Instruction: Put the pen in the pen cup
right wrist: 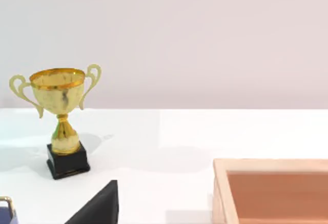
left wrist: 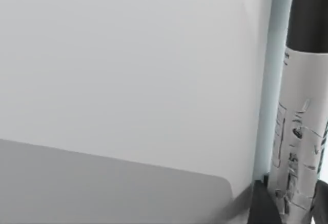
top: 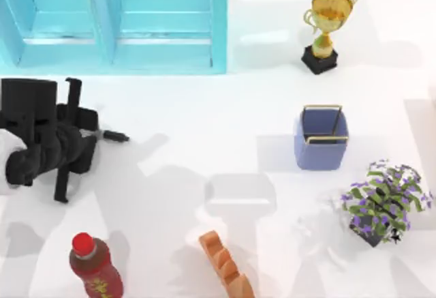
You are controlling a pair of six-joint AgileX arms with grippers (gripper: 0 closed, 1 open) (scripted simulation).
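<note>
On the white table (top: 204, 148) I count one of each item. Largest is the turquoise cabinet (top: 116, 18) at 11 o'clock in the top view. Next is my left arm at 9 o'clock, with my left gripper (top: 92, 134) closed on the pen (top: 114, 136); one black end of the pen sticks out toward 3 o'clock. The left wrist view gives the close detail: the pen's (left wrist: 300, 131) white-grey printed band stands between my fingers (left wrist: 264, 203).

Then comes one potted plant (top: 383, 202) with purple flowers at 4 o'clock, one gold trophy (top: 325, 28) on a black base at 1 o'clock, and one red-capped bottle (top: 95, 267) at 7 o'clock. One orange ridged object (top: 228, 267) lies at 6 o'clock.

One pen cup (top: 321, 138), periwinkle-blue with a gold wire rim, stands at 3 o'clock, between trophy and plant, well apart from the pen. Nothing shows inside it.

The right wrist view shows the trophy (right wrist: 59, 116) side-on, a corner of the pen cup (right wrist: 6, 211), and an orange-brown box (right wrist: 271, 190). Whether my right gripper is wide or narrow, I cannot tell.
</note>
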